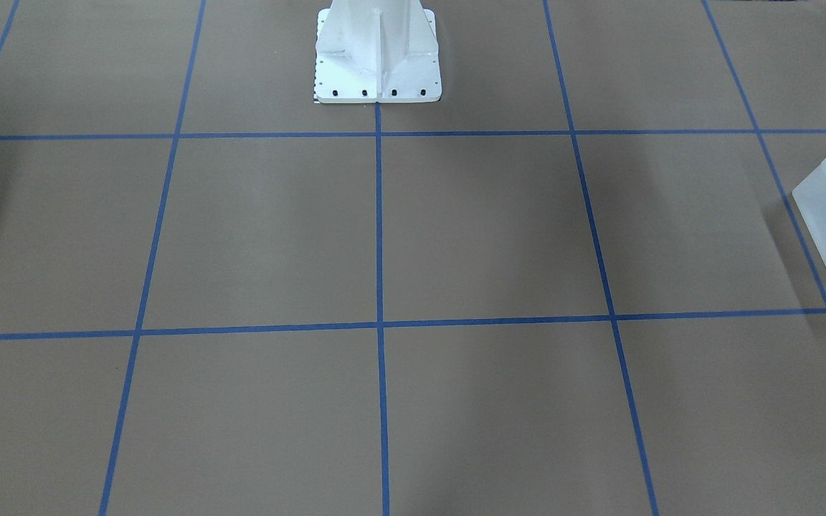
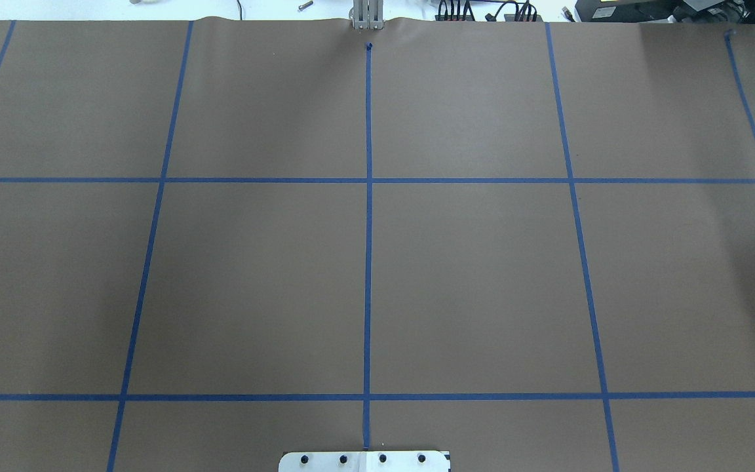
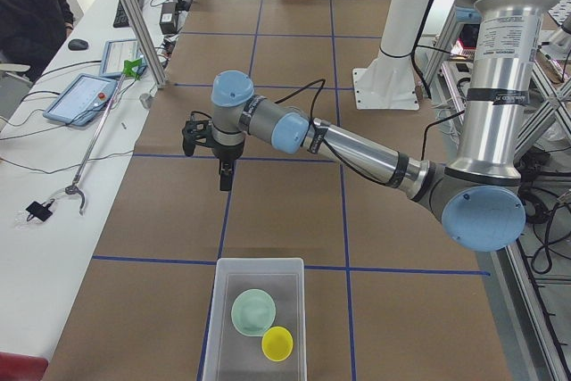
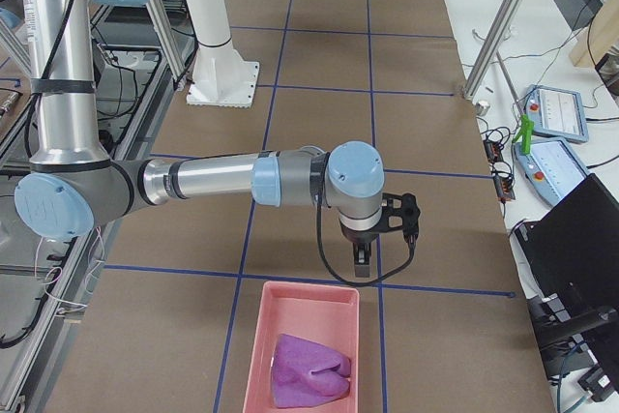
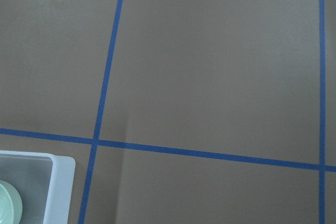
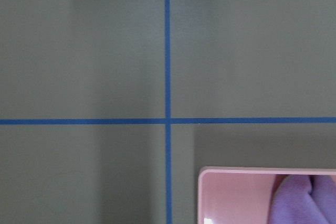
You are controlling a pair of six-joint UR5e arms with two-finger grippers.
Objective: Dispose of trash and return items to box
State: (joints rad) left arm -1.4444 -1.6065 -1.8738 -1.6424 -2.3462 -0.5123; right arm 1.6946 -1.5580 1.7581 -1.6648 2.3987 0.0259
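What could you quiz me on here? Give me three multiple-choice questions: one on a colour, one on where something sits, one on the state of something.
1. The cloth in the pink tray is:
A. yellow
B. purple
C. green

2. The mint-green bowl sits:
A. in the white box
B. in the pink tray
C. on a shelf

3. The white box is:
A. upright with an open top
B. shut with a lid
C. tipped on its side

Answers:
1 B: purple folds lie in the tray in the exterior right view.
2 A: the bowl lies on the box's floor, next to a yellow cup.
3 A: the exterior left view looks straight in over the rim, and no lid shows.
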